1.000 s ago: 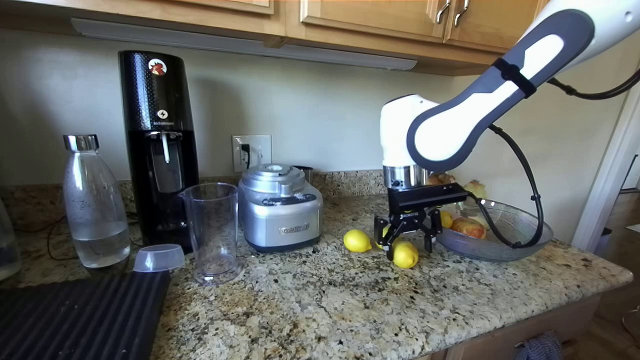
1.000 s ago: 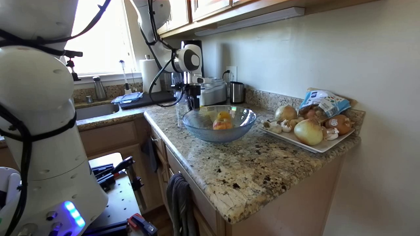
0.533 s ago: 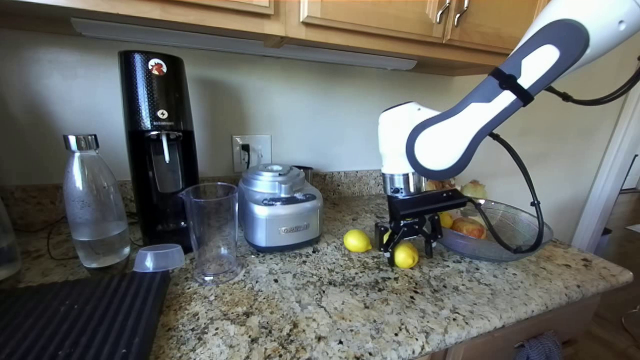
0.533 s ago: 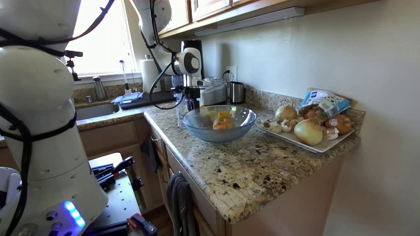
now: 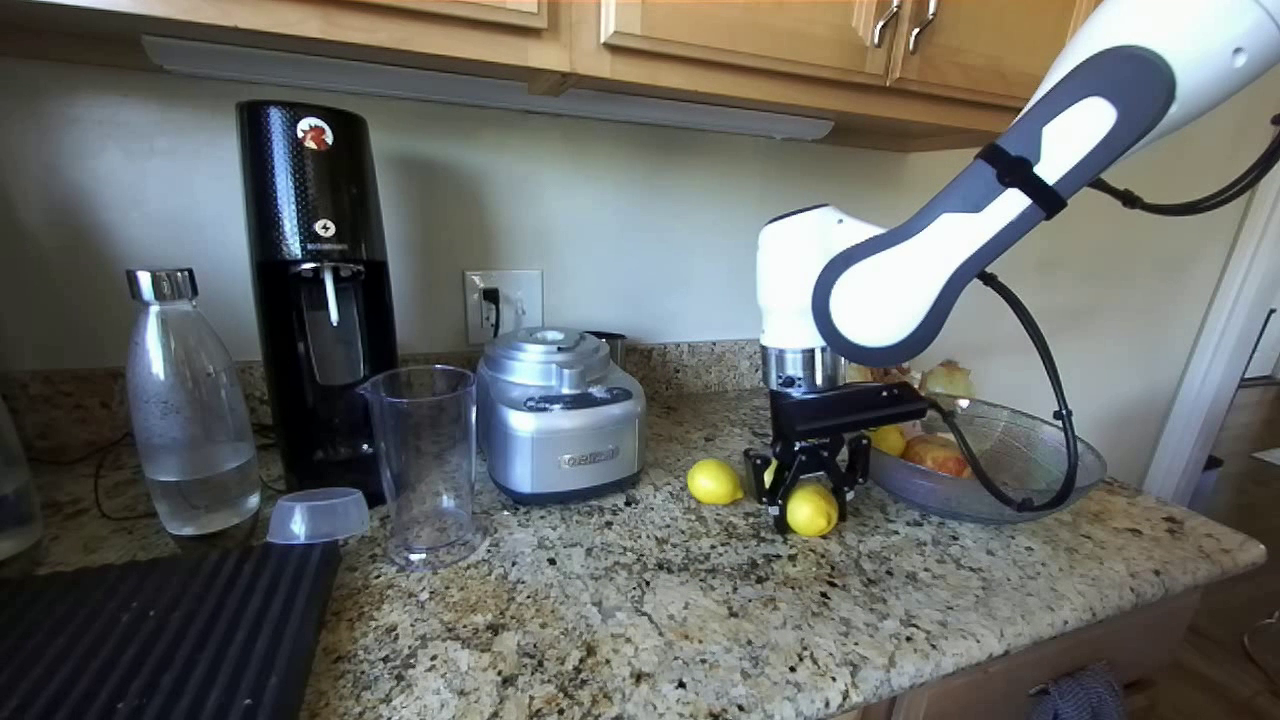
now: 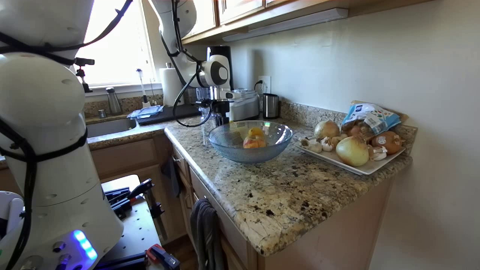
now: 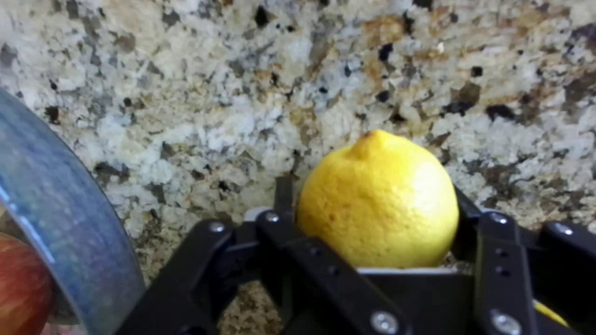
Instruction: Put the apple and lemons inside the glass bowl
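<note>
My gripper [image 5: 811,516] reaches down over a yellow lemon [image 7: 377,204] on the counter. In the wrist view, its fingers [image 7: 283,195] flank the fruit closely; whether both touch it is not clear. Another lemon [image 5: 714,482] lies just beside, and a third, mostly hidden behind the gripper, shows as a yellow sliver [image 7: 551,312]. The glass bowl [image 6: 249,155] holds the red-yellow apple [image 6: 254,142] and a lemon [image 6: 256,131]. Close to the gripper in the wrist view are the bowl's rim [image 7: 70,209] and part of the apple [image 7: 21,284].
A silver food processor [image 5: 565,430], a clear pitcher [image 5: 425,470] and a black soda maker [image 5: 315,300] stand along the counter. Beyond the bowl, a white plate [image 6: 363,170] carries onions and garlic. Wooden cupboards [image 5: 740,40] overhang the counter, and the arm's cable loops over the bowl.
The gripper came down a little around the lemon, and its fingers have since drawn inward towards the fruit's sides. The fruit and the bowl look unmoved.
</note>
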Controlling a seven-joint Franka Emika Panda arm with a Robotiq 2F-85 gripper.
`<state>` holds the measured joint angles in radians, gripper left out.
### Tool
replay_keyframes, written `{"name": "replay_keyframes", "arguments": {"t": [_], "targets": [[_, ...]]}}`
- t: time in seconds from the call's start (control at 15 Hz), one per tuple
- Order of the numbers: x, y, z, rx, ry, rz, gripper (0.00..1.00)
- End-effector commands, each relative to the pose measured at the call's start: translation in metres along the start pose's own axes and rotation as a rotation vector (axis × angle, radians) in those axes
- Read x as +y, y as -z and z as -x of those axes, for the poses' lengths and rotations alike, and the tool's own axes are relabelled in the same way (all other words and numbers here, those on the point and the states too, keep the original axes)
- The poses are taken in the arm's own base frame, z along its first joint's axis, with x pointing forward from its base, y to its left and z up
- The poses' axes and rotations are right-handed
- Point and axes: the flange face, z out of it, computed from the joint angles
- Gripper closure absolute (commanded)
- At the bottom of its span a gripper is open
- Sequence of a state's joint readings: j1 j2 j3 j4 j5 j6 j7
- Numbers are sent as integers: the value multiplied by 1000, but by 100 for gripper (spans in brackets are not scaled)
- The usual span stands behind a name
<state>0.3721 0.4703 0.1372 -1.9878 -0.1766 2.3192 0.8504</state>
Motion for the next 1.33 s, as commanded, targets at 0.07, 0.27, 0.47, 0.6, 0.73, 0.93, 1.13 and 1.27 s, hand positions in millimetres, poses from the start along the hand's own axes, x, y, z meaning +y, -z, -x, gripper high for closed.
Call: {"name": "replay_keyframes", "arguments": {"t": [0.07,0.27,0.47,0.6,0.73,0.93,1.13,1.27], "targets": [[0,2,0,12,6,3,59],[1,17,3,9,27,-20,63],[9,53,8,21,50,-68,64],[20,84,11,46,74,-94,64],[35,116,9,83,83,-109,64],[66,159,1,149,55,-123,64],[104,179,-12,183,-20,-134,64],[128,180,-22,194,-71,-125,64]]}}
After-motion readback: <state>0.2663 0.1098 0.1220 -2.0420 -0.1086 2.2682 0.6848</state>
